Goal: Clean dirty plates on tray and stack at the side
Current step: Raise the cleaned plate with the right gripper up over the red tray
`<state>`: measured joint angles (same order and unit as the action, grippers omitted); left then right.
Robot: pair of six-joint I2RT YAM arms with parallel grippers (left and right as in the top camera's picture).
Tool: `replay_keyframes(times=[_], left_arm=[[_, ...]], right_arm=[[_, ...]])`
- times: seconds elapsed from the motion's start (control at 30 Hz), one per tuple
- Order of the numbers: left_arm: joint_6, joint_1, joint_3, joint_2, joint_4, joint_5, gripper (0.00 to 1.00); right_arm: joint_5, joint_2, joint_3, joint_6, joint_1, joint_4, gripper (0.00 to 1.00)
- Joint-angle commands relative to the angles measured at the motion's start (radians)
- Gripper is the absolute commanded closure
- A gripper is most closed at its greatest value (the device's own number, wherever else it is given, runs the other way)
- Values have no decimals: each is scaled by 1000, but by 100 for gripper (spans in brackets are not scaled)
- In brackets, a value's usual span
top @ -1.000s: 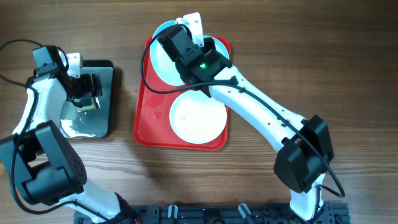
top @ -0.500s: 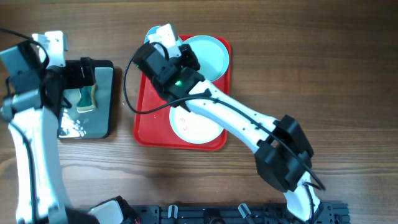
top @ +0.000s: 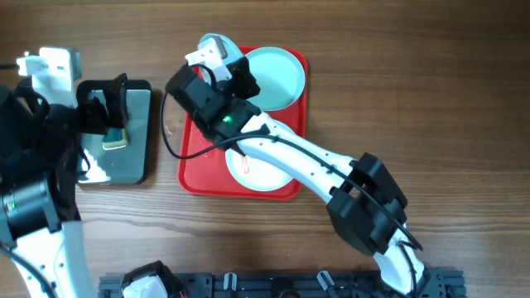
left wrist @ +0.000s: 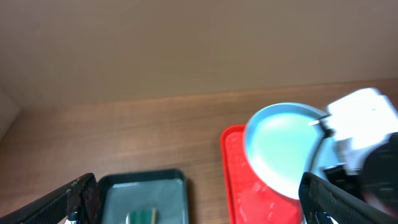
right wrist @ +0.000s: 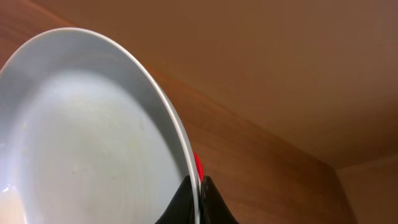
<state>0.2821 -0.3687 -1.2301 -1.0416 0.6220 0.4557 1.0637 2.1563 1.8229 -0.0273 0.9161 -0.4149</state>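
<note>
Pinching turquoise plate (right wrist: pixel 81 124) by rim with right gripper (right wrist: pixel 198 190) clamped tight, tipped on edge over red tray's (top: pixel 192 161) far-left corner, likely presenting it for wiping, left gripper (top: pixel 106 112) spread wide, empty, above sponge (top: pixel 114 136) on black tray (top: pixel 137 157).

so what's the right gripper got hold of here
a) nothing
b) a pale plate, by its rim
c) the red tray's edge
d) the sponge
b: the right gripper is pinched shut on the rim of a pale plate, which it holds tilted up on edge.
</note>
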Motion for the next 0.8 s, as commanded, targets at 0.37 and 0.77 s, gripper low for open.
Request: replay_keyframes(times=[0.37,0.77], left_arm=[[-6,-4,-12,143,-4,165,0],[-6,-4,-12,163,-4,210,0]], right_arm=[[228,103,15,-400,60,128,96],[284,118,15,-551,69,296,96]])
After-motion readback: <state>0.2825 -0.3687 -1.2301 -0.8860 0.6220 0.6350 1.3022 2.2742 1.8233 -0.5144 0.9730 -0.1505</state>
